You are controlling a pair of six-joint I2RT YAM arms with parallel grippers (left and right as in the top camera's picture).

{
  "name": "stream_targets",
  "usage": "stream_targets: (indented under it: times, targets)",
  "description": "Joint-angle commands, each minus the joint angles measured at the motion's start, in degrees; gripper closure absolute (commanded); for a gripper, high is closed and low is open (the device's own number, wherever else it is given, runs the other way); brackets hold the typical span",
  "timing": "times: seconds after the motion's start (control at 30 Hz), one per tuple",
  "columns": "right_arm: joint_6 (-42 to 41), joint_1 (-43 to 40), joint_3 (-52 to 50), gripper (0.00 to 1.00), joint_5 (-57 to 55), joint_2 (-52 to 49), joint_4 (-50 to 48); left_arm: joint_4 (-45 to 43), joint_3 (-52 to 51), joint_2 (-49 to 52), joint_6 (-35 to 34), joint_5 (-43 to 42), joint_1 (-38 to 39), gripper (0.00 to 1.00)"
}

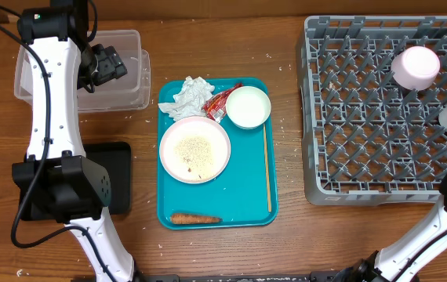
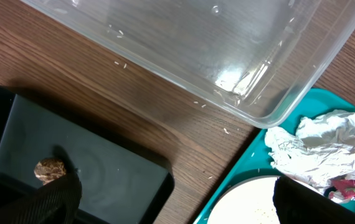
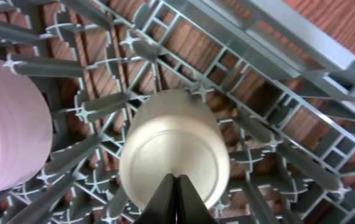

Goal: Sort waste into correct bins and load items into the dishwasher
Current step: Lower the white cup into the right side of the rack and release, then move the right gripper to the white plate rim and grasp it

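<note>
The cup (image 3: 174,146) is resting among the pegs of the rack (image 3: 277,93), just beside a pink bowl (image 3: 6,124). Your right gripper (image 3: 176,190) is hanging over the cup, its 2 fingers pressed together. Your left gripper (image 2: 176,183) is hovering spread wide between the tub (image 2: 227,50), the black tray (image 2: 103,168) holding 1 brown lump (image 2: 48,169), and the napkin (image 2: 327,146).

No words, numbers, brands or signs can be read on anything here, and any print on the red snack wrapper (image 1: 222,103) is too small and blurry to make out.
</note>
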State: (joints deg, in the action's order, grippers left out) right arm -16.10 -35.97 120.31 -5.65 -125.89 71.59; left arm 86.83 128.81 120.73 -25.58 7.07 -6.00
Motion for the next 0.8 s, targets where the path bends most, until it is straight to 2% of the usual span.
stream_targets:
  times: [0.0, 0.27, 0.37, 0.57, 0.77]
  targets:
    - [-1.25, -0.11, -0.24, 0.96, -2.93, 2.32, 0.09, -0.09, 0.57, 0.26, -0.79, -0.07, 0.02, 0.0]
    - [-1.92, -0.02, 0.66, 0.96, 2.8, 6.56, 0.35, -0.09, 0.57, 0.26, -0.81, -0.07, 0.02, 0.0]
    - [-1.09, -0.02, 1.79, 0.96, 8.24, 10.25, 0.44, -0.09, 0.55, 0.26, -0.81, -0.07, 0.02, 0.0]
    - [7.34, 0.55, 1.99, 0.82, 33.05, 18.51, -0.09, -0.09, 0.57, 0.26, -0.79, -0.07, 0.02, 0.0]
    - [8.59, 7.82, 1.97, 0.75, 38.84, 21.24, 1.92, -0.09, 0.57, 0.26, -0.81, -0.07, 0.02, 0.0]
